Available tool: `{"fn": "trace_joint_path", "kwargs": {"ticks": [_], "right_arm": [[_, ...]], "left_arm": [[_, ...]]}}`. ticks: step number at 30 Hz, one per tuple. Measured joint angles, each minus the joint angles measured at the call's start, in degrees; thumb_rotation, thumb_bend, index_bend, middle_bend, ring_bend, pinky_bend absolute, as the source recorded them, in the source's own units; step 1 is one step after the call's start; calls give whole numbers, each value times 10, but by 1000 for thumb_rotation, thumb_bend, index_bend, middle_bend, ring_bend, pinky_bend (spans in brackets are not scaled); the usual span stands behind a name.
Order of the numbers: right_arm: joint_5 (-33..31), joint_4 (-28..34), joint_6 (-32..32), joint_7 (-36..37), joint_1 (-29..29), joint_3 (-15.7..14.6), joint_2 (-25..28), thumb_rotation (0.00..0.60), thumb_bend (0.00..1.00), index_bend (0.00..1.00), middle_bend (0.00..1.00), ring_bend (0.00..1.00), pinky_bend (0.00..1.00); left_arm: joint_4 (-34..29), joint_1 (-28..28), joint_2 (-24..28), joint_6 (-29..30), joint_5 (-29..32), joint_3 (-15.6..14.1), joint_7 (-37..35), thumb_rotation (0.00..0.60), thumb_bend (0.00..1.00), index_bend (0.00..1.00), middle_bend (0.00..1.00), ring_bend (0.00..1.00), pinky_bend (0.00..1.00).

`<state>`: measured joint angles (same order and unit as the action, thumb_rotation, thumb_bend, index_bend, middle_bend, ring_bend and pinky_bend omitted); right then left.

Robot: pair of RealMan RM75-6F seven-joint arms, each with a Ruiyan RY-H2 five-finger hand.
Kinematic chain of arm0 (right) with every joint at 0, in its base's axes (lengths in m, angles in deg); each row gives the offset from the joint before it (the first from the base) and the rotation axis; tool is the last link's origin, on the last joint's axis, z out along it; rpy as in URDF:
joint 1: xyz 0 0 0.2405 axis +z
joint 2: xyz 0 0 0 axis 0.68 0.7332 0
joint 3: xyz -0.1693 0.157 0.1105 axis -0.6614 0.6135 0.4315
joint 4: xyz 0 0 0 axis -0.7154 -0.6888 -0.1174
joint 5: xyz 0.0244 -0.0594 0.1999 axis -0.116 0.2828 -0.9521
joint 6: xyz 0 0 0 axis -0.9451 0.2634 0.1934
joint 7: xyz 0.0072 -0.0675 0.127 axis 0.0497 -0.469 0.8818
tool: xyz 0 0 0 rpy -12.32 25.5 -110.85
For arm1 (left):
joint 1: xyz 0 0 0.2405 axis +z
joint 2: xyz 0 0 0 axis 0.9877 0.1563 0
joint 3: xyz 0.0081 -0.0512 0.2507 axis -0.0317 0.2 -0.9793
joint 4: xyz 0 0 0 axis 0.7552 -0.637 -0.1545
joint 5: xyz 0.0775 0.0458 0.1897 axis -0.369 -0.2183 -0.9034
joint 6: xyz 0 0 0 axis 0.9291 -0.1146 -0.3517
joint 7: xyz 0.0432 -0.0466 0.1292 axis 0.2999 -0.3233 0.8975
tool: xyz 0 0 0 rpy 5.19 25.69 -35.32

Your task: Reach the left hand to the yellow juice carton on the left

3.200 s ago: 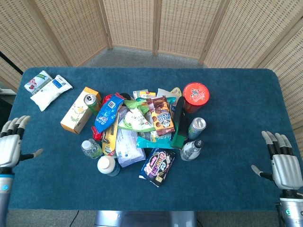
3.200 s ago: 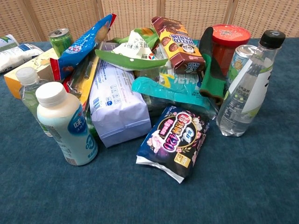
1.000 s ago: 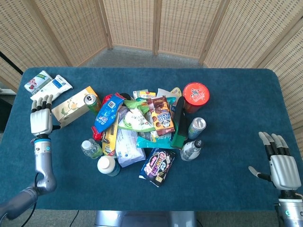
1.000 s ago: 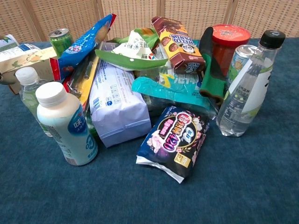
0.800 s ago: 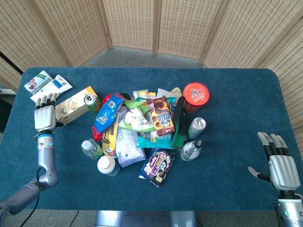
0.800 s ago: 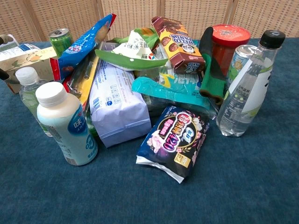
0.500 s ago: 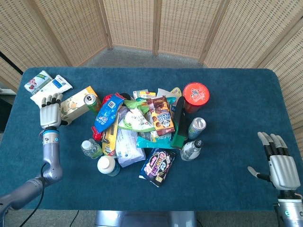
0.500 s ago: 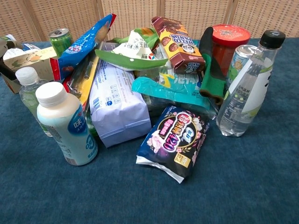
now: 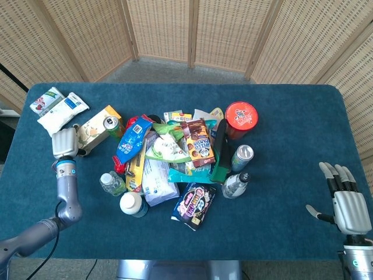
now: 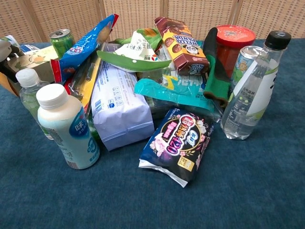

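Nearest us, our right hand hangs open over bare blue felt at the table edge, seen only from the head. Farther left, our left hand closes around the boxy yellow juice carton; the chest view crops them.

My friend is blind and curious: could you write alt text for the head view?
The robot's left hand closes around a yellow juice carton beside a heap of snacks, bottles and cans on a blue table. Its right hand lies open, far right.
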<state>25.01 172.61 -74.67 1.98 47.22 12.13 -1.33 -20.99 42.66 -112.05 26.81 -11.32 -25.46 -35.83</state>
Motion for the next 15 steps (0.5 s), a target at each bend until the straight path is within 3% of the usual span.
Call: {"fn": "trace_joint_path", "kwargs": {"ticks": [6, 15], "right_arm": [[-1, 0, 1, -2, 0, 0, -1, 600, 0, 0, 0, 0, 0], [0, 1, 2, -7, 0, -1, -3, 600, 0, 0, 0, 0, 0]], "left_arm": [[-75, 13, 41, 49, -28, 5, -21, 600, 0, 851, 906, 925, 894], [-260, 40, 149, 141, -71, 27, -23, 600, 0, 851, 905, 925, 895]]}}
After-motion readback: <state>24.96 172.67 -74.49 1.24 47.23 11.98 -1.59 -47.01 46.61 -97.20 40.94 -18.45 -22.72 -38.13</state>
